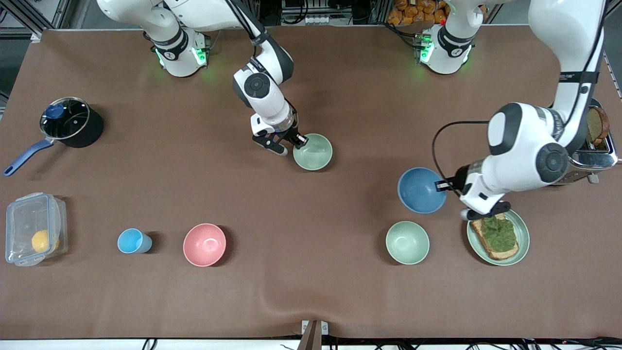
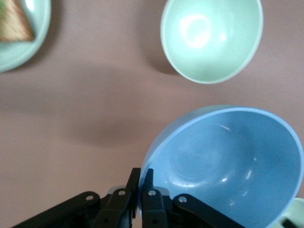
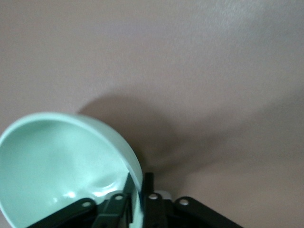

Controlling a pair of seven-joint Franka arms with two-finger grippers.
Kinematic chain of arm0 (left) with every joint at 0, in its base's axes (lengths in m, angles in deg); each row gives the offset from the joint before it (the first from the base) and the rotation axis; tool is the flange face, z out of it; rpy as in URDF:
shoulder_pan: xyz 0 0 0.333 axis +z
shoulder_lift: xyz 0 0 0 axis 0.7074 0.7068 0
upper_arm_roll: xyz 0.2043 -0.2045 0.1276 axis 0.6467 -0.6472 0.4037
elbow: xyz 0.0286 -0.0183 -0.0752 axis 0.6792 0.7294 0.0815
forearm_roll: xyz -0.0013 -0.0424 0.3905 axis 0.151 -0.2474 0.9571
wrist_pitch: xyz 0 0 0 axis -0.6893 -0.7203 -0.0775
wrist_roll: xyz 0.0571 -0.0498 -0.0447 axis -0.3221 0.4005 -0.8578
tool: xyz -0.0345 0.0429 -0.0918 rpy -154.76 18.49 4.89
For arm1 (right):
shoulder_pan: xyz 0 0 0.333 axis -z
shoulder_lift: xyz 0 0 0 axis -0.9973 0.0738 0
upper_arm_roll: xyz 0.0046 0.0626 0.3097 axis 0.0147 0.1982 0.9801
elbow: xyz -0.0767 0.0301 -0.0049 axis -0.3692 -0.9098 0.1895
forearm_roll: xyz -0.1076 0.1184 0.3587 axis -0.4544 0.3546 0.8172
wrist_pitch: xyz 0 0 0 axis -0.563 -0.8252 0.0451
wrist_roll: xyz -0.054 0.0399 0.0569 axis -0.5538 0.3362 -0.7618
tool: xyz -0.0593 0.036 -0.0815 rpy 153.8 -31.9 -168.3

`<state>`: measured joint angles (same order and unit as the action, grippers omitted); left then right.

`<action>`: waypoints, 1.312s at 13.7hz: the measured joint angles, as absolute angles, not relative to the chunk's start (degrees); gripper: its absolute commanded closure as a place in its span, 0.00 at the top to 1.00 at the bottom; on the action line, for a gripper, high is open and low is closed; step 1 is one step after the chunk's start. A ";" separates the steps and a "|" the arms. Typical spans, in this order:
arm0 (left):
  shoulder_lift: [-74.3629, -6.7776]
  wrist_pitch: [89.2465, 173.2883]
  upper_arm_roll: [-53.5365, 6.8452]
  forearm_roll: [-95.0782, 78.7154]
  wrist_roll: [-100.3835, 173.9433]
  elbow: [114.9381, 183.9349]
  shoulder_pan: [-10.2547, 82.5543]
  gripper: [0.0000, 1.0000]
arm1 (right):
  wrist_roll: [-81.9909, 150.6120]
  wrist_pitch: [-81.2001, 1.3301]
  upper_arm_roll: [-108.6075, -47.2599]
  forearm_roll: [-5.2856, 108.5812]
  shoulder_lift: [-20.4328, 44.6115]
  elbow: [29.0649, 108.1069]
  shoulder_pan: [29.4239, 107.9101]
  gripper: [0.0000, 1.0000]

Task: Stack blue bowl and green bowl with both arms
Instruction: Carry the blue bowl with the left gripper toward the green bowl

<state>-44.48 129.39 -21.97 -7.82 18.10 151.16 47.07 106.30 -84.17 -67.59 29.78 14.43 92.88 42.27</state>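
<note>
**Tools are at both bowl rims; the stack has yet to be made**

Left tool [image 1: 443, 185] is clamped tight on the rim of the blue bowl [image 1: 421, 190], one finger inside the wall and one outside, as its wrist view shows plainly. The bowl looks tilted and lifted off the table [image 1: 311, 291] there, hanging over the stretch toward the left arm's end, with the paler mint bowl [image 1: 407, 242] below it and nearer the front camera, and the plate with toast [image 1: 522, 238] beside that.

Right tool [image 1: 300, 141] straddles the rim of the green bowl [image 1: 313, 152], which is near the middle of the table, well apart from the blue one. Its fingers sit close on either side of the wall in the right wrist view, yet I can't say whether they are biting firmly or starting to slacken. Nor can I be sure the green bowl is fully down; its shadow sits tight against it, so it seems at or very near the surface.

My reading is that the blue bowl is picked up by the rim and the joining step is in hand. Next, one bowl should rest flat and be let go, with that arm drawn clear; then the other must be carried across, levelled, centred over the waiting bowl and lowered in before release. A rim pinch lets a bowl swing, so a slow carry would be wise.
</note>
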 measured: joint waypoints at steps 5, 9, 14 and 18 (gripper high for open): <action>-44.01 138.09 -26.79 -7.82 -0.36 154.81 39.61 0.00 | 110.55 -72.51 -68.17 30.27 13.93 87.41 45.47 1.00; -42.89 143.54 -26.84 -7.82 -10.92 156.47 34.70 0.00 | 115.70 -64.03 -68.25 36.28 13.86 82.48 50.27 1.00; -42.04 151.99 -27.11 -8.22 -19.51 159.75 31.76 0.00 | 116.66 -65.69 -68.35 49.78 19.40 82.97 52.89 1.00; -42.42 152.10 -29.13 -9.61 -22.87 160.13 31.81 0.00 | 112.73 -70.12 -68.05 62.91 24.68 82.25 52.94 1.00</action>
